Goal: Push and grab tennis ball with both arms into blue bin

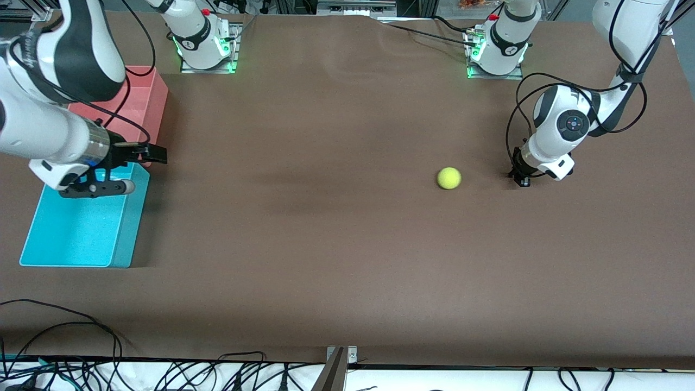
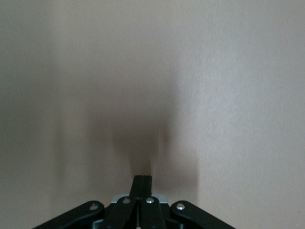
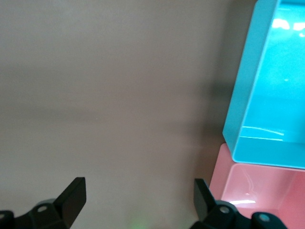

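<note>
A broad brown surface fills the view, matte and softly shadowed. Along its near edge, black cables tangle over a white strip, with a metal bracket at mid-edge.

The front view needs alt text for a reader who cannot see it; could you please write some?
A tennis ball lies on the brown table beside the left tool, which is shut and low. The right tool is open over the blue bin, beside a pink bin.

We see two white arms with black joint bands, looping black cables, green-lit bases with red buttons, and black fingers fixed with silver screws.
</note>
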